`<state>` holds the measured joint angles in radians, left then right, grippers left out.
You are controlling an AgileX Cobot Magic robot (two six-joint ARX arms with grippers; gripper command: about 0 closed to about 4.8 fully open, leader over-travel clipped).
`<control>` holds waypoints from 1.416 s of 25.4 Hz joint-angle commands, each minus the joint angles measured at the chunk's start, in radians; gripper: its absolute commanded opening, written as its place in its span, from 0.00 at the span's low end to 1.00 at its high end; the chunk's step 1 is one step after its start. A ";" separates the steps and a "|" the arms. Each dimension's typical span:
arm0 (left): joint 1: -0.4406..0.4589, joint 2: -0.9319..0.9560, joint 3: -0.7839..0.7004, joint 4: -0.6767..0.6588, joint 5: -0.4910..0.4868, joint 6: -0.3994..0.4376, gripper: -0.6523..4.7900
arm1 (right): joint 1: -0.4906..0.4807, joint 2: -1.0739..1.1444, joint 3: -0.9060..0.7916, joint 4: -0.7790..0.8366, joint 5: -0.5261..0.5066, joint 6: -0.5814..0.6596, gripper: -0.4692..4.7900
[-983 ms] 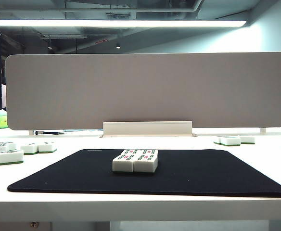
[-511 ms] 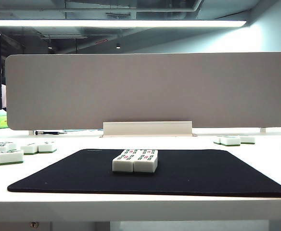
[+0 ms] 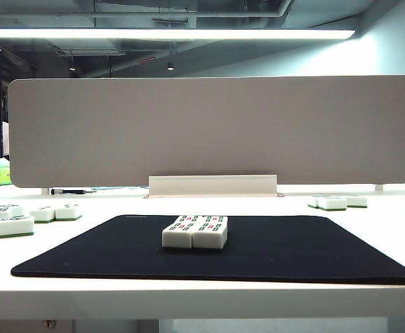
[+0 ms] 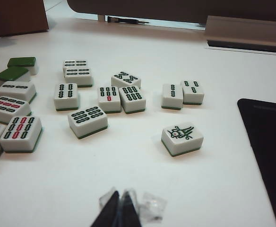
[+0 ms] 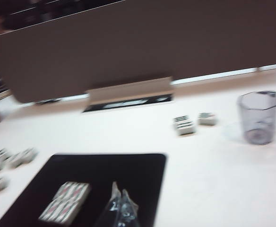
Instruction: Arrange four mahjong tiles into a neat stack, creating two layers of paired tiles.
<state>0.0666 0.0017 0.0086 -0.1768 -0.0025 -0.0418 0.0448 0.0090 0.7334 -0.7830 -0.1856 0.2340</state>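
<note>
Four mahjong tiles (image 3: 195, 231) flat on mat (image 3: 313, 257), no legible writing, left claw (image 4: 120, 208) and right claw (image 5: 120, 205) closed.

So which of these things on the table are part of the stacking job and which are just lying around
Part of the job:
- four mahjong tiles, grouped in one layer on the black mat
- left end effector, shut, over bare table
- right end effector, shut, above the mat

Just lying about:
- loose tiles left of the mat
- loose tiles at right
- clear cup

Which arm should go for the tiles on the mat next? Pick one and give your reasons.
Right, probably. The right gripper, shut, hangs over the black mat with the four tiles well below it. The left gripper, shut, is off the mat, by the loose tiles.
</note>
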 commanded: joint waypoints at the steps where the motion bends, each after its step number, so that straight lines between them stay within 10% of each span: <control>1: 0.002 0.000 -0.003 -0.010 -0.004 0.000 0.11 | 0.001 -0.010 0.093 -0.170 -0.116 -0.003 0.09; 15: 0.002 0.000 -0.003 -0.009 0.003 -0.026 0.11 | 0.001 -0.009 0.237 -0.474 -0.410 -0.003 0.09; 19: 0.001 0.000 0.011 -0.008 0.045 -0.185 0.11 | 0.001 -0.009 0.237 -0.474 -0.412 -0.003 0.09; 36: 0.001 0.180 0.423 -0.170 0.277 -0.175 0.11 | 0.001 -0.009 0.235 -0.470 -0.411 -0.004 0.09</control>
<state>0.0658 0.1543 0.4057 -0.3511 0.2516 -0.2180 0.0444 0.0113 0.9661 -1.2659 -0.5949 0.2340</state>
